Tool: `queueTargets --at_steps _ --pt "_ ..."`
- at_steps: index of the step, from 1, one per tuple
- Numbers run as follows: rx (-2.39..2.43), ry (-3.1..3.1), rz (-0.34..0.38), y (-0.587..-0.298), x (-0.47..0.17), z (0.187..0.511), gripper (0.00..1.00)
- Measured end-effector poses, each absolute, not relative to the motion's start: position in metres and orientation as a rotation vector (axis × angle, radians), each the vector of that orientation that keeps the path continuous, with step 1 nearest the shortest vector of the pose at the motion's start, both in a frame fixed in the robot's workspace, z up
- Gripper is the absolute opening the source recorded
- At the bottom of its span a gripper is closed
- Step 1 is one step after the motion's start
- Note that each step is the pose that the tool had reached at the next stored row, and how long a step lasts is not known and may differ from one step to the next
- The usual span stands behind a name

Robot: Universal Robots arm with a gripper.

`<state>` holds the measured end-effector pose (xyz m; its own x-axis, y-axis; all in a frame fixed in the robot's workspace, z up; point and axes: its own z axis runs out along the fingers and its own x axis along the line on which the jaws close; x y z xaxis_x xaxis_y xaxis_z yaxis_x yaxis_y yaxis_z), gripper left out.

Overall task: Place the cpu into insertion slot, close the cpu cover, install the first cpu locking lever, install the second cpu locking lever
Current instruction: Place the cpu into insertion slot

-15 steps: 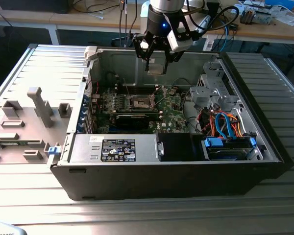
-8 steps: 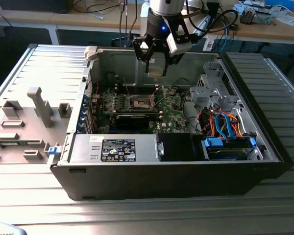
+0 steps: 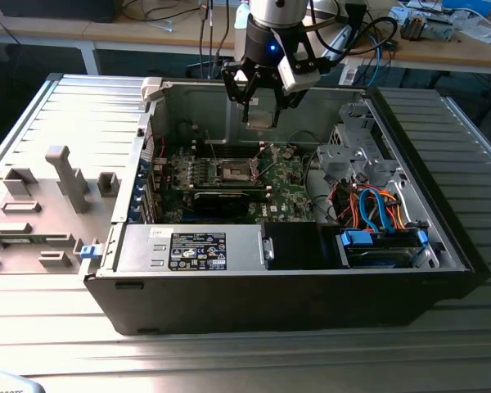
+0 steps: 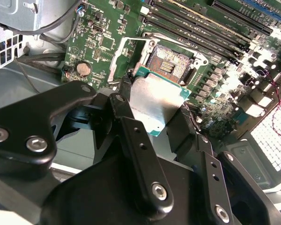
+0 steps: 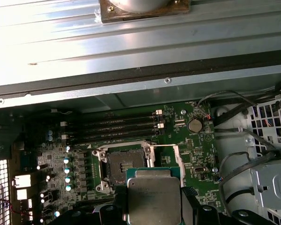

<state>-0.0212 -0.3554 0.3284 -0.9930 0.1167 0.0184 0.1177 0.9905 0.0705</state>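
My gripper (image 3: 262, 113) hangs inside the open computer case, above the motherboard and a little to the exterior view's right of the insertion slot (image 3: 235, 170). It is shut on the cpu (image 4: 154, 101), a flat square chip with a silver-grey top, held by its edges between the two black fingers (image 4: 126, 110). In the first wrist view the cpu (image 5: 152, 199) hovers clear of the empty slot (image 5: 123, 165), whose contact field is exposed. The cpu cover (image 5: 180, 157), a thin silvery frame, is swung open beside the slot; it is also seen as the cover (image 4: 116, 58) in the second wrist view.
Memory slots (image 5: 117, 124) run along the far side of the socket. A metal drive cage (image 3: 352, 151) with orange and blue cables fills the exterior view's right of the case, and the power supply (image 3: 196, 246) lines its front. Grey fixture blocks (image 3: 65, 176) stand on the ribbed table outside.
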Motion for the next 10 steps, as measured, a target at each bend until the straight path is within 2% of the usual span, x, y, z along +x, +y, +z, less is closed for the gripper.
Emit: queueTargets --at_steps 10 --pt "-0.193 -3.120 -0.112 -0.3554 -0.0212 0.3274 0.55"
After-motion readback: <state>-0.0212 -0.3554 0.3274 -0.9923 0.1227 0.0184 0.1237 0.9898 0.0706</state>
